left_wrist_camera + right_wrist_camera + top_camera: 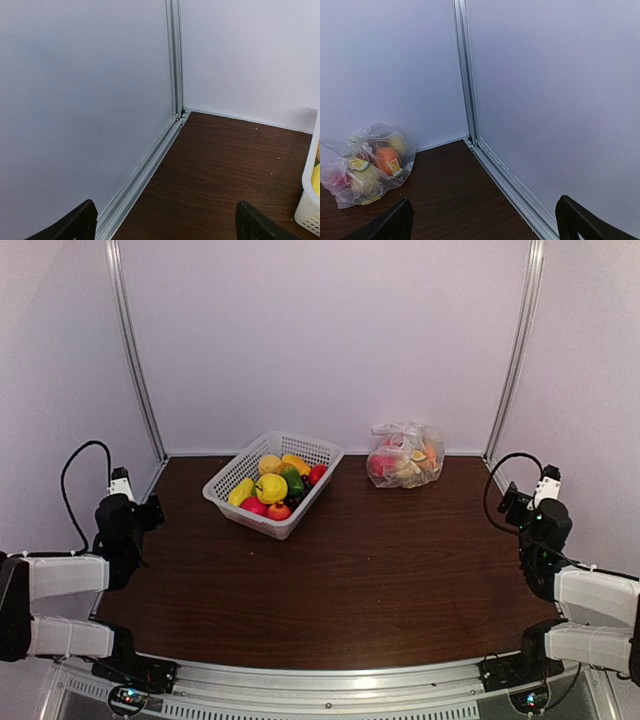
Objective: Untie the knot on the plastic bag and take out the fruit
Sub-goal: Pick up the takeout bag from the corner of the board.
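Note:
The plastic bag (405, 455) lies at the back of the table, right of centre, against the rear wall. It also shows in the right wrist view (367, 165). Through the film I see the fruit: a red one (381, 464) and an orange one (430, 452). The film bunches at the bag's top (397, 428), where the knot is too small to make out. My left gripper (150, 512) is open and empty at the far left edge, fingers wide apart (165, 225). My right gripper (508, 498) is open and empty at the far right edge (487, 222), well short of the bag.
A white lattice basket (232, 480) with several toy fruits and vegetables stands at the back centre-left; its corner shows in the left wrist view (310, 200). White walls with aluminium posts (135, 350) and floor rails (510, 185) bound the table on three sides.

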Tool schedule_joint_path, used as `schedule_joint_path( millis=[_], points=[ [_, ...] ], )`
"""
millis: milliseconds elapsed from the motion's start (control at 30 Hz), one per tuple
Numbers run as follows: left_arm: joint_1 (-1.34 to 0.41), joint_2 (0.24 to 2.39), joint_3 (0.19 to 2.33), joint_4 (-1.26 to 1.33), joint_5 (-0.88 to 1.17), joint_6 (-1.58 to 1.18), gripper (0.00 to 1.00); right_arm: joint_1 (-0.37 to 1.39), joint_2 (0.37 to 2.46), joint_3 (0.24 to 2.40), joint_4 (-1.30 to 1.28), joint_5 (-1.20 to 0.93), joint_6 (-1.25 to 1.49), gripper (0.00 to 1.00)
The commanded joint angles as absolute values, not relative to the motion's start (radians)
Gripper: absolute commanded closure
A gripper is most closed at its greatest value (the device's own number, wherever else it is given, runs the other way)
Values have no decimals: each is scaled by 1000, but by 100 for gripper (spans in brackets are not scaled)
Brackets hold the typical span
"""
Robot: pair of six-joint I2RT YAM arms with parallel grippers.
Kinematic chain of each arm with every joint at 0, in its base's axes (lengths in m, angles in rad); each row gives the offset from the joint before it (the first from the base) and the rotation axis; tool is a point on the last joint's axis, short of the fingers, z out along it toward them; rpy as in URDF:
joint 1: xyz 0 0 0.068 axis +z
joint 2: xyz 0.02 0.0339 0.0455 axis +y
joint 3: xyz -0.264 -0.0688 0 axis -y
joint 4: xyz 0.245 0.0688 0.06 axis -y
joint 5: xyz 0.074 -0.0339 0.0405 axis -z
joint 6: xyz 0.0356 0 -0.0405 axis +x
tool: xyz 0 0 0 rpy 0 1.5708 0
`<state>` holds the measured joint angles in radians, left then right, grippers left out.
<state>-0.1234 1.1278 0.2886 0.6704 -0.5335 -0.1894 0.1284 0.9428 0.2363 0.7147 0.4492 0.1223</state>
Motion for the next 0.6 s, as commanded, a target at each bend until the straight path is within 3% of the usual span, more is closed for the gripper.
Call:
schedule_joint_path(
  millis=[0,200,400,567],
  points=[
    [-117,1123,316,660,-534,-202,2,126,964,260,689,457,142,0],
    [-117,1108,309,654,-559,-214,2,126,1017,286,676,455,169,0],
    [-117,1109,295,672,-545,-213,2,127,1096,327,721,316,138,0],
    [-117,1116,295,678,-529,-208,2,179,1242,455,672,262,69,0]
  ],
)
